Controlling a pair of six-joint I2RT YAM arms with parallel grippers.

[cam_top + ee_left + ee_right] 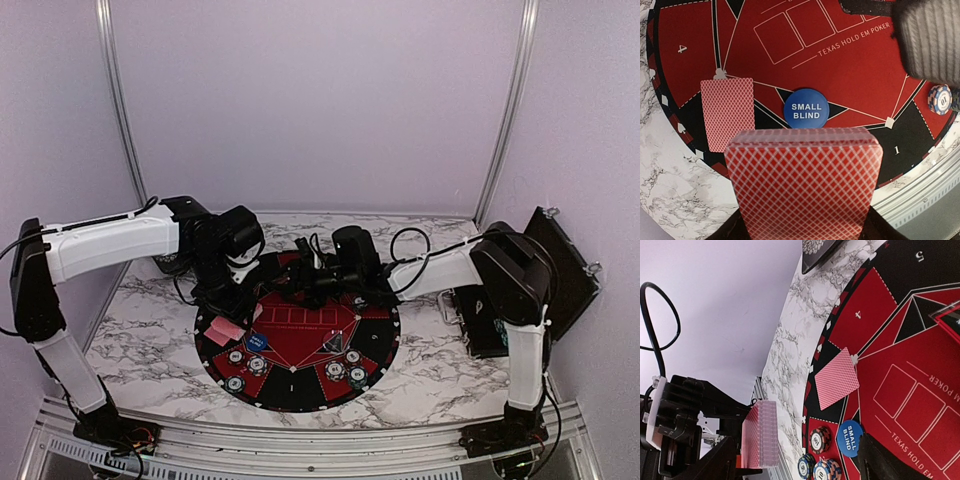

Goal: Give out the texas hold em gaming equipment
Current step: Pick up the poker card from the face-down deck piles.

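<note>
My left gripper (802, 227) is shut on a deck of red-backed playing cards (802, 182), held just above the near rim of the mat. One single card (727, 114) lies face down on the mat by the seat marked 4. A blue round SMALL BLIND marker (806, 108) sits just past the deck. My right gripper (797, 465) stands open over the mat with nothing between its fingers (880, 460). Below it I see the same card (837, 378), the marker (850, 438) and striped poker chips (820, 439). More chips (345, 368) lie at the mat's front.
The round black-and-red mat (380, 335) fills the middle of the marble table (140, 340). A black case (485, 325) with its lid raised stands at the right edge. The two grippers hang close together over the mat's left and middle.
</note>
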